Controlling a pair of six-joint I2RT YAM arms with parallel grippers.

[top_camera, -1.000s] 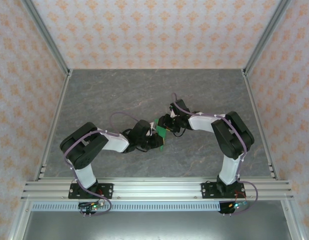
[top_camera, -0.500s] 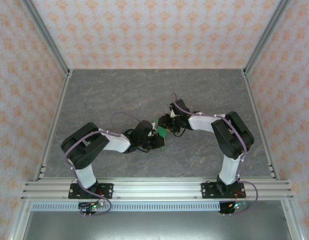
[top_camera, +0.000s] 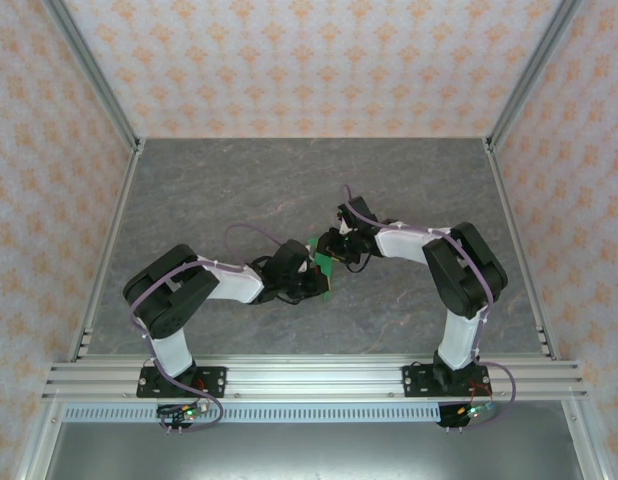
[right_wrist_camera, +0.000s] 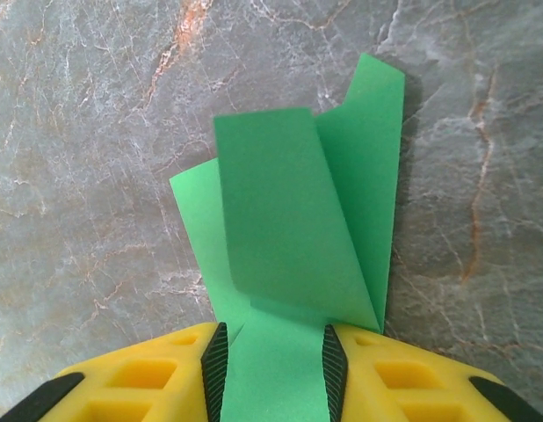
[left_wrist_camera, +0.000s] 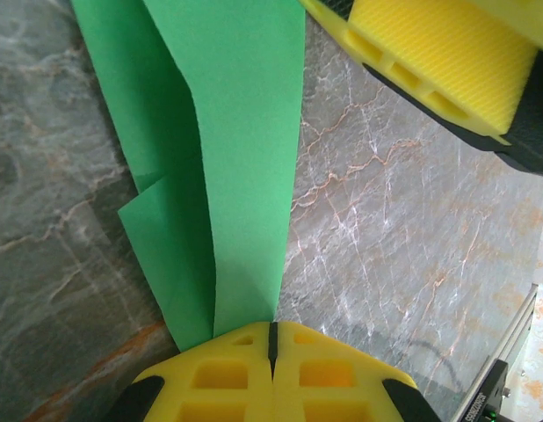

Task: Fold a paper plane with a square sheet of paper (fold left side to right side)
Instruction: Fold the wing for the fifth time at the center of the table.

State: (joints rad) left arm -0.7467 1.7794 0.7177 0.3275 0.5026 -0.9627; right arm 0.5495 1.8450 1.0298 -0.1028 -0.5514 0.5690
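Note:
The bright green paper (top_camera: 324,268), folded into a narrow creased shape with several overlapping flaps, lies on the grey marble tabletop between both grippers. In the left wrist view the paper (left_wrist_camera: 245,132) runs up from my left gripper (left_wrist_camera: 273,330), whose yellow jaws are pressed together on its near end. My left gripper (top_camera: 311,282) comes in from the left. My right gripper (right_wrist_camera: 273,338) stands open, jaws apart, with the paper (right_wrist_camera: 289,202) lying between its black pads and flaps fanning beyond. One of the right gripper's fingers (left_wrist_camera: 438,48) shows beside the paper's far end.
Grey marble tabletop (top_camera: 239,190) stretches on all sides of the paper. Patterned walls with metal posts (top_camera: 99,90) enclose the cell. An aluminium rail (top_camera: 309,378) carrying both arm bases runs along the near edge.
My left arm has hardly moved, its gripper closing tighter on the paper. The right arm and the paper have barely moved.

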